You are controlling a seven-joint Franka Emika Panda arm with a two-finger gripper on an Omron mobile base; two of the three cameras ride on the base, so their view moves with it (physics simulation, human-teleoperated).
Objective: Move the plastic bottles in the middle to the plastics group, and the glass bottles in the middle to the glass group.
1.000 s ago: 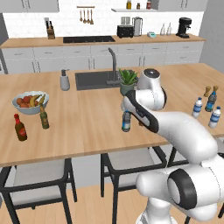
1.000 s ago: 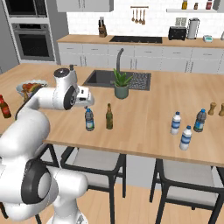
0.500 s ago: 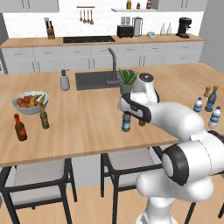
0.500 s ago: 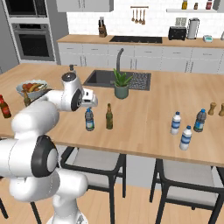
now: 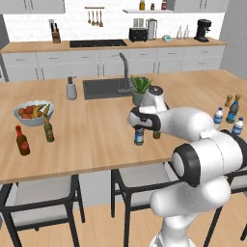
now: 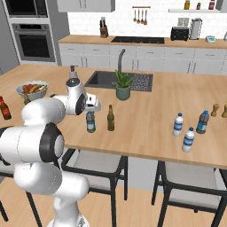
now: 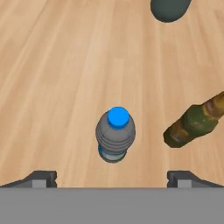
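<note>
One plastic bottle stands in the middle of the island, blue-capped, blue-tinted, with a label band. My gripper hangs open straight above it, apart from it. In the hand view its blue cap sits between the two fingertips. The glass bottle, slim and olive-brown, stands close beside it. The plastics group stands to the right. The glass group, a red bottle and an olive one, stands to the left.
A fruit bowl stands behind the glass group. A potted plant stands by the sink, just beyond the middle bottles. A grey soap dispenser is left of the sink. Chairs stand under the island's near edge.
The arm's elbow has risen and the hand has sunk a little over the blue-capped bottle. The jaws stay open. No bottle has moved.
</note>
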